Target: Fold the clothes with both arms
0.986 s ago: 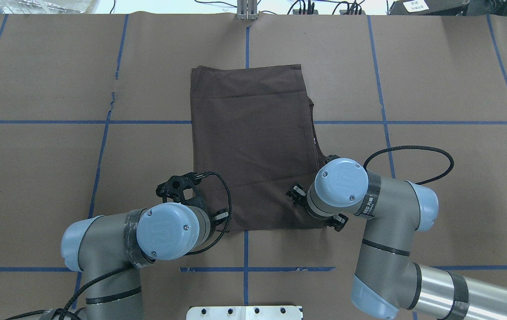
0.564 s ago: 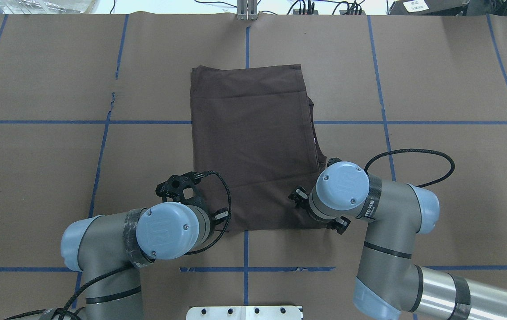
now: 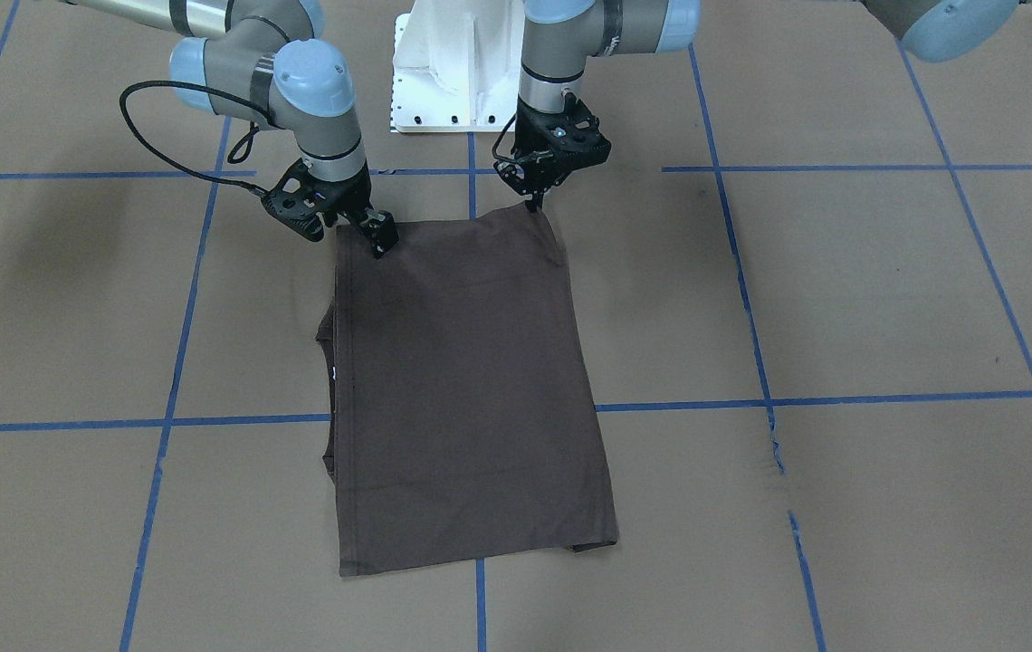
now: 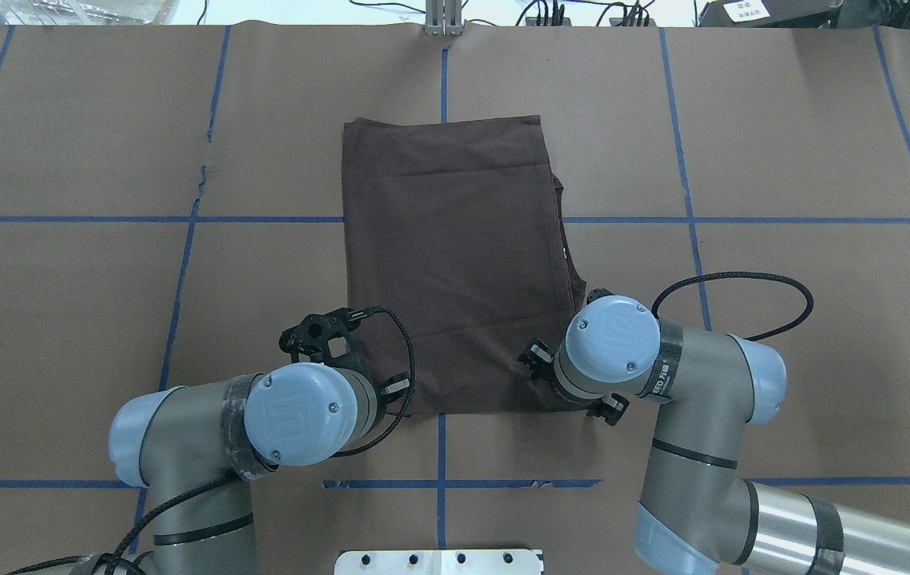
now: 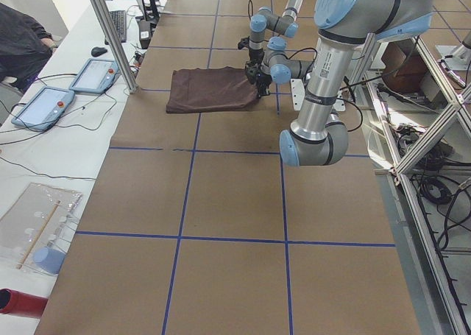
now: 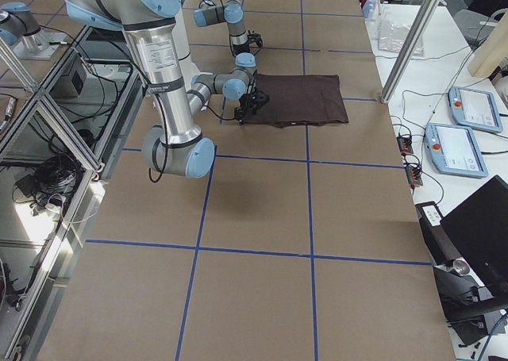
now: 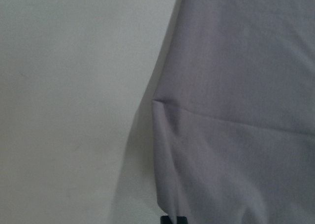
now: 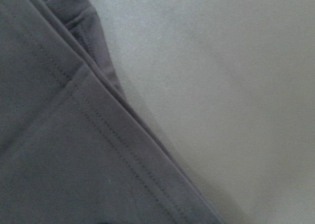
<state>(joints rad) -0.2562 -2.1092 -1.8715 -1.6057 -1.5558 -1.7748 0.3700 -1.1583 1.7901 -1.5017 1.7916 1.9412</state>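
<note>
The dark brown T-shirt [image 4: 455,263] lies folded into a tall rectangle on the brown paper, also seen in the front view [image 3: 462,389]. Both arms reach its edge nearest the robot. In the front view my left gripper [image 3: 534,205] stands upright, shut on that edge's corner, which is puckered up slightly. My right gripper [image 3: 381,240] is open at the same edge, a little in from the other corner. The left wrist view shows the cloth [image 7: 236,111] creased toward a black fingertip [image 7: 173,219]. The right wrist view shows a stitched hem [image 8: 98,135]. From overhead, the wrists partly hide both grippers.
The white bolted pedestal [image 3: 453,63] stands just behind the arms. Blue tape lines cross the paper, which has a small tear [image 3: 774,444]. Tablets [image 5: 44,103] lie on a side table past the far edge, with a seated person [image 5: 22,40] there.
The right wrist has shifted slightly toward the robot's base over the shirt's near edge. The left arm and the shirt look unchanged.
</note>
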